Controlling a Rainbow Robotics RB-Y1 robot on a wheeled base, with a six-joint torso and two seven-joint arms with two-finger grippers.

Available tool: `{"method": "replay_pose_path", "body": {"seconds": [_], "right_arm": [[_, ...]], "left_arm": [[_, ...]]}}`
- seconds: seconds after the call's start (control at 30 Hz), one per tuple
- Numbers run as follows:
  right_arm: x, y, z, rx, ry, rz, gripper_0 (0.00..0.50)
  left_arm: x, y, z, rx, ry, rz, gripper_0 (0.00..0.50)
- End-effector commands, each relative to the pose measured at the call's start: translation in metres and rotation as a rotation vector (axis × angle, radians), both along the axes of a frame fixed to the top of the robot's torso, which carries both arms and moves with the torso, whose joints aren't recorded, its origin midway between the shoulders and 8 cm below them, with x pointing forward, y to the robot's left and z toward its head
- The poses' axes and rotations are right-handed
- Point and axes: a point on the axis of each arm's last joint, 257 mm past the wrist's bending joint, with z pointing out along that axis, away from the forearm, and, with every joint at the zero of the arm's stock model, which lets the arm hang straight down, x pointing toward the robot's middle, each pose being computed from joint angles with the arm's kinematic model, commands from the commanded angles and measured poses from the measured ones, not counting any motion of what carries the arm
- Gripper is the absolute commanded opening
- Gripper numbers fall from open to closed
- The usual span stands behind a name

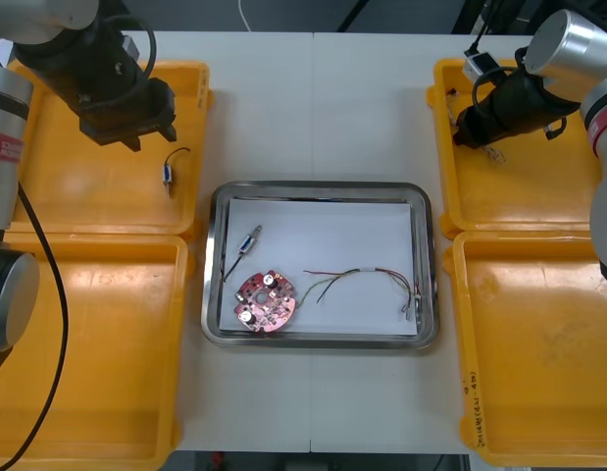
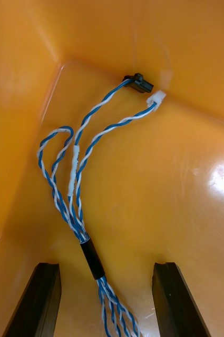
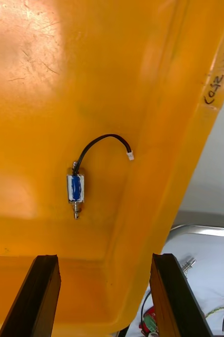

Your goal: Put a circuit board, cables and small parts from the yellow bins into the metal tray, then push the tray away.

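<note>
**Two pickups lined up**

Front: my left gripper (image 1: 126, 126) hangs near the small metal part (image 1: 169, 173) by the far left bin's (image 1: 87, 201) inner edge.
Right wrist: my open right gripper (image 2: 106, 300) straddles the blue-white cable (image 2: 92, 258) lengthwise.
Left wrist: fingers (image 3: 38, 295) spread, part ahead, in line.

Left arm (image 1: 4, 128) came in along the left edge: grey link with a red band, round joint lower down. Its black wrist section sat at the far-left, tilted down and inward. Left gripper (image 1: 151, 132) pointed down, held above the surface. In the left wrist view both black fingers (image 3: 44, 295) stood wide apart, nothing between them. Right arm (image 1: 578, 49) entered from the far-right corner, silver link then a red-banded one, black wrist stretched toward the left. Right gripper (image 1: 462, 128) sat low at the far-right side. Its fingers (image 2: 35, 300) were likewise spread apart, not closed on anything.
</note>
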Motion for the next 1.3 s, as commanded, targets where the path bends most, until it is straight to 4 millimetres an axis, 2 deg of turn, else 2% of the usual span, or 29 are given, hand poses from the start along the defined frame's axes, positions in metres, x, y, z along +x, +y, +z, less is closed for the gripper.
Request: {"method": "replay_pose_path", "body": {"seconds": [0.03, 0.27, 0.4, 0.43, 0.47, 0.5, 0.53, 0.57, 0.6, 0.63, 0.67, 0.7, 0.73, 0.77, 1.03, 1.17, 1.3], "right_arm": [[0.003, 0.001, 0.002, -0.01, -0.022, 0.028, 0.5], [0.0, -0.004, -0.005, -0.014, -0.014, 0.023, 0.5], [-0.001, -0.006, -0.01, -0.013, -0.012, 0.019, 0.5], [-0.001, -0.008, -0.011, -0.015, -0.014, 0.015, 0.472], [-0.001, -0.008, -0.011, -0.015, -0.014, 0.015, 0.472], [-0.001, -0.011, -0.014, -0.019, -0.018, 0.011, 0.343], [-0.001, -0.013, -0.017, -0.021, -0.02, 0.008, 0.287], [-0.001, -0.014, -0.019, -0.025, -0.023, 0.008, 0.287], [-0.001, -0.014, -0.02, -0.027, -0.024, 0.007, 0.142], [-0.001, -0.016, -0.02, -0.031, -0.025, 0.008, 0.098], [-0.001, -0.016, -0.02, -0.034, -0.026, 0.008, 0.098], [-0.001, -0.017, -0.021, -0.035, -0.024, 0.009, 0.04], [-0.002, -0.016, -0.022, -0.037, -0.023, 0.01, 0.04], [-0.002, -0.016, -0.022, -0.037, -0.023, 0.01, 0.0], [0.002, -0.02, -0.015, -0.054, -0.038, 0.013, 0.0], [0.003, -0.03, 0.001, -0.126, -0.045, 0.027, 0.0], [-0.005, -0.042, 0.028, -0.202, -0.012, 0.04, 0.0]], "left_arm": [[0.018, 0.02, 0.036, 0.024, -0.068, 0.004, 0.5], [0.025, 0.026, 0.017, 0.005, -0.047, 0.013, 0.5], [0.033, 0.033, -0.002, 0.01, -0.036, 0.026, 0.5], [0.036, 0.034, -0.006, 0.021, -0.038, 0.025, 0.5], [0.036, 0.034, -0.006, 0.021, -0.038, 0.025, 0.5], [0.039, 0.035, -0.012, 0.029, -0.041, 0.027, 0.5], [0.041, 0.035, -0.015, 0.034, -0.045, 0.027, 0.5], [0.043, 0.035, -0.019, 0.039, -0.045, 0.027, 0.5], [0.044, 0.035, -0.022, 0.041, -0.046, 0.027, 0.5], [0.045, 0.035, -0.022, 0.042, -0.048, 0.028, 0.5], [0.045, 0.035, -0.026, 0.042, -0.044, 0.027, 0.5], [0.045, 0.035, -0.026, 0.043, -0.045, 0.027, 0.5], [0.045, 0.036, -0.029, 0.048, -0.042, 0.027, 0.5], [0.043, 0.038, -0.032, 0.049, -0.035, 0.03, 0.5], [0.052, 0.033, -0.049, 0.057, -0.047, 0.026, 0.5], [0.052, 0.03, -0.053, 0.051, -0.043, 0.022, 0.5], [0.049, 0.031, -0.064, 0.054, -0.037, 0.012, 0.5]]}}
